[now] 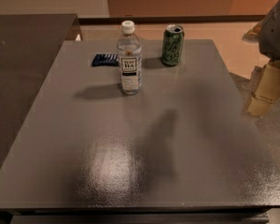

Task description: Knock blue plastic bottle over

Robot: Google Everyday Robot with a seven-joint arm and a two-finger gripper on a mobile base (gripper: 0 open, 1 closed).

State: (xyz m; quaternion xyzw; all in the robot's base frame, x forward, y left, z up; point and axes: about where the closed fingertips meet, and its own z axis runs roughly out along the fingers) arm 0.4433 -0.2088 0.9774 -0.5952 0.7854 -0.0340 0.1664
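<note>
The blue plastic bottle (129, 58) stands upright on the grey table (140, 139), at the back and left of centre. It is clear with a white cap and a white-and-dark "TEA" label. My gripper (265, 91) hangs at the right edge of the view, beyond the table's right side. It is well to the right of the bottle and apart from it. Its grey arm (277, 27) reaches in from the upper right.
A green drink can (172, 45) stands upright at the back, right of the bottle. A small flat dark blue packet (105, 59) lies just left of the bottle. A darker table (23, 69) adjoins on the left. A shadow falls across the table's middle.
</note>
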